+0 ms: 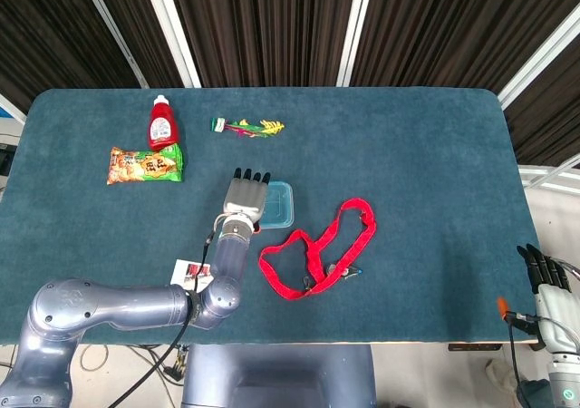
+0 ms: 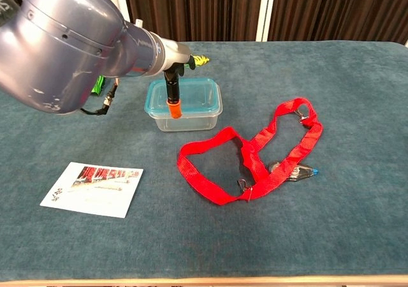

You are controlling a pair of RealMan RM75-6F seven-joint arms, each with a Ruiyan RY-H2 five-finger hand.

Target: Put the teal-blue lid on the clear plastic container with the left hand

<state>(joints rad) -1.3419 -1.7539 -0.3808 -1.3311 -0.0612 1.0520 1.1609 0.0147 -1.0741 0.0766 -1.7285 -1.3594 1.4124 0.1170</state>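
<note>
Left arm reached from the near-left table edge toward the centre, forearm angled up and slightly right. Left hand [image 1: 246, 196] lay flat, back up, fingers extended side by side toward the far edge, gripping nothing, over the left part of the teal-blue lid [image 1: 281, 204]. From the chest view the lid [image 2: 197, 95] already sat on the clear plastic container [image 2: 188, 119]; whether the palm touched it could not be told.

Right hand [image 1: 542, 274] hung off the near-right corner of the table [image 1: 435, 154], fingers straight and apart, holding nothing.

Red strap [image 1: 317, 252] lay just right of and nearer than the container. Printed card [image 2: 93, 188] lay near-left. Ketchup bottle [image 1: 162, 122] and snack packet [image 1: 145, 164] sat far-left.
</note>
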